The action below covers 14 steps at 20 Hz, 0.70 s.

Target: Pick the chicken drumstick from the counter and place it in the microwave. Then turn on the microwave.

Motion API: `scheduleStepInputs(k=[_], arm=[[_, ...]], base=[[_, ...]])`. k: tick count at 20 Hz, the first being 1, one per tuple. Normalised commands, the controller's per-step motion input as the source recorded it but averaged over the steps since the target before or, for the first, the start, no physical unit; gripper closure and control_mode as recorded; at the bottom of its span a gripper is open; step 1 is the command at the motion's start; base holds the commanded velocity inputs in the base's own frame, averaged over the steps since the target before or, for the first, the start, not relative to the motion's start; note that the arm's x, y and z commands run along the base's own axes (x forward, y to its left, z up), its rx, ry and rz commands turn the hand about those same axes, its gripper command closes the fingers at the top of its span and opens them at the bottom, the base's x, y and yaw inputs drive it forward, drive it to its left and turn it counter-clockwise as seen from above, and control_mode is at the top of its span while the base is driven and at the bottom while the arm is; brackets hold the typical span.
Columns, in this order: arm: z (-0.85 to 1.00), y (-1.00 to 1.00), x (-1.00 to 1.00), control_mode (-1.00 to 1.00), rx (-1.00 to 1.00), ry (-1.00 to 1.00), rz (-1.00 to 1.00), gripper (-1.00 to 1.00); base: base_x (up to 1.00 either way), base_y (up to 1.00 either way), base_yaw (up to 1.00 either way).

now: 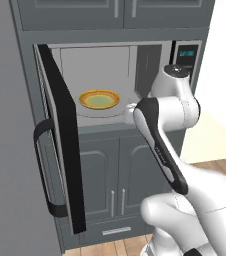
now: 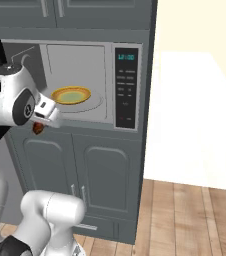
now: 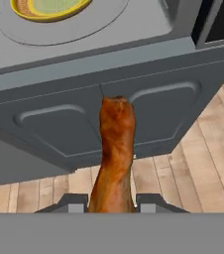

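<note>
While bent at its dark elbow and reaching forward from the white base, holds the wrist level just in front of the oven's lower lip, hand turned downward. Seen nearest, in the hand view: two small dark finger tips [image 3: 151,202] of the pincer [image 3: 112,203], pinching one brown-reddish chicken drumstick [image 3: 115,154] between them, meat end at the tips, narrow end pointing away toward the cabinet fronts. Seen in the right base view as a tiny reddish lump [image 2: 37,129] hanging under the white hand, outside the cavity, just below and in front of the oven's floor edge, over the wooden plank floor [image 3: 193,163].

Just beyond the drumstick: two grey panelled cabinet doors [image 3: 84,124] below the oven, each with a slim metal handle in the base views.

Farther on: one large built-in silver-grey microwave [image 1: 105,60], its black window door [image 1: 60,135] with one dark curved handle [image 1: 42,165] swung fully open to the left. Inside, on the round turntable, one shallow yellow plate [image 1: 99,100] with a greenish centre, bare, well apart from the drumstick. At the right of the cavity, one black keypad panel [image 2: 126,87] with a teal display lit at its top.

Beyond and right: pale wall.
</note>
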Motion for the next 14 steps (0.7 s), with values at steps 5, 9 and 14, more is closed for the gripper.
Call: scheduleStepInputs(k=[5,9,14], arm=[[0.00,0.24,0.63,-1.00,0.00,-0.05,0.07,1.00],[0.00,0.38,0.42,-1.00,0.00,-0.05,0.03,1.00],[0.00,0.22,0.44,-1.00,-0.01,-0.04,0.02,1.00]], base=[[0.00,0.00,0.00],[0.00,0.00,0.00],[0.00,0.00,0.00]])
